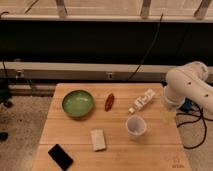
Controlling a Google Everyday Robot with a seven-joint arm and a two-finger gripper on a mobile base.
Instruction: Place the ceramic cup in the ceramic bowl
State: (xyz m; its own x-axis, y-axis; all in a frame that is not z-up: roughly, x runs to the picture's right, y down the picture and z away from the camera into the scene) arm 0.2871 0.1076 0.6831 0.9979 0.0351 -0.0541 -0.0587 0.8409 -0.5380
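Note:
The ceramic cup [136,126] is small and white with a pale greyish inside. It stands upright on the wooden table [70,131], right of centre. The ceramic bowl [78,103] is green with a darker rim and sits at the table's back left, empty and well apart from the cup. The robot's white arm [187,86] bulks over the table's right edge, up and right of the cup. My gripper hangs open at the arm's end, above the table.
A small white bottle [142,100] lies on its side behind the cup. A reddish-brown oblong thing [109,101] lies between bowl and bottle. A white rectangular block [98,139] and a flat black object [60,156] lie at the front left. Cables hang behind the table.

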